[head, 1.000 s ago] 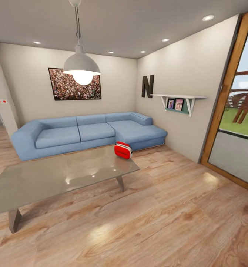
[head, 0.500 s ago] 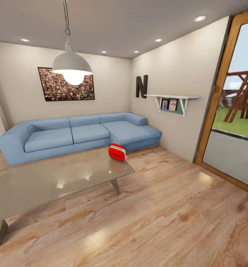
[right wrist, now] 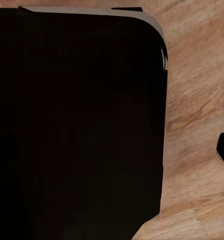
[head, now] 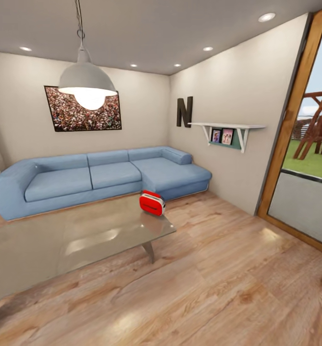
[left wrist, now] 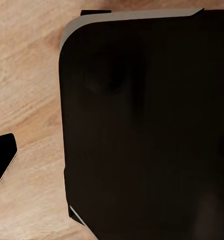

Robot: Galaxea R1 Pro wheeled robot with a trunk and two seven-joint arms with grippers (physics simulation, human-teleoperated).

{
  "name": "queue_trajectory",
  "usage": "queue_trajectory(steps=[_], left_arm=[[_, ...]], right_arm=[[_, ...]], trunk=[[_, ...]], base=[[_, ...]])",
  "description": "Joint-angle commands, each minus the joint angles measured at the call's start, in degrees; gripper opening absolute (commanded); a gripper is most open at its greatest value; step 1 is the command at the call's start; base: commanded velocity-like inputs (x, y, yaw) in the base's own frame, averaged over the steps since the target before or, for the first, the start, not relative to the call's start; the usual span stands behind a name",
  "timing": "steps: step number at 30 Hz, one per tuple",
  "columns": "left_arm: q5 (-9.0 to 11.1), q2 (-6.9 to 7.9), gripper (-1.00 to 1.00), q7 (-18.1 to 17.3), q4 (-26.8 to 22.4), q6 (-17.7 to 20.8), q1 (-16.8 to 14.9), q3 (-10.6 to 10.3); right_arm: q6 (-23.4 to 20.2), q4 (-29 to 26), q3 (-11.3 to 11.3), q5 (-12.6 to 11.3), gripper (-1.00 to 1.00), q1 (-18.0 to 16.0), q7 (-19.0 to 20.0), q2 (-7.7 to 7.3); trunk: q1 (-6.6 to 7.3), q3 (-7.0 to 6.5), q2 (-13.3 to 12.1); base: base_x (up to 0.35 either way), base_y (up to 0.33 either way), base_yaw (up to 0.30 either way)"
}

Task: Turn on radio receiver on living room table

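The radio receiver (head: pixel 152 203), a small red box with white end faces, stands on the far right corner of the low table (head: pixel 60 245), whose glossy grey-beige top reflects the lamp. Both are in the living room, in front of the blue L-shaped sofa (head: pixel 103 173). The radio is a few steps ahead of me, slightly left of centre in the head view. Each wrist view looks down at a black rounded part of my own body (left wrist: pixel 142 130) (right wrist: pixel 76 125) over the wood floor. A dark tip shows at the edge of each wrist view, and I cannot make out the jaws.
A white pendant lamp (head: pixel 87 84) hangs over the table. A crowd photo (head: pixel 83 108), a black letter N (head: pixel 184 111) and a white shelf with pictures (head: pixel 228 132) are on the walls. A wood-framed glass door (head: pixel 305 144) is at the right. Light wood floor (head: pixel 228 269) lies between me and the table.
The whole head view has shifted: the camera has moved forward and turned right, so the table and radio sit further left and the sofa looks closer. The radio has not moved on the table.
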State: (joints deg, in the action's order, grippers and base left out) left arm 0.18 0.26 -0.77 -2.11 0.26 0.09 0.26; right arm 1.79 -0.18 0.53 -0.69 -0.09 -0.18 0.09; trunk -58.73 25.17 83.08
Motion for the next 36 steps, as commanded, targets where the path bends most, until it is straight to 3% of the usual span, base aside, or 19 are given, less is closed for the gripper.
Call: queue_trajectory(steps=[1,36], left_arm=[[0.00,0.00,1.00,-0.01,0.00,0.00,0.00,0.00],[0.00,0.00,1.00,-0.02,0.00,-0.02,-0.02,0.00]], right_arm=[[0.00,0.00,0.00,0.05,1.00,0.00,0.00,0.00],[0.04,0.00,-0.17,0.43,1.00,0.00,0.00,0.00]], trunk=[[0.00,0.00,0.00],[0.00,0.00,0.00]], base=[[0.324,0.000,0.000],[0.324,0.000,0.000]])
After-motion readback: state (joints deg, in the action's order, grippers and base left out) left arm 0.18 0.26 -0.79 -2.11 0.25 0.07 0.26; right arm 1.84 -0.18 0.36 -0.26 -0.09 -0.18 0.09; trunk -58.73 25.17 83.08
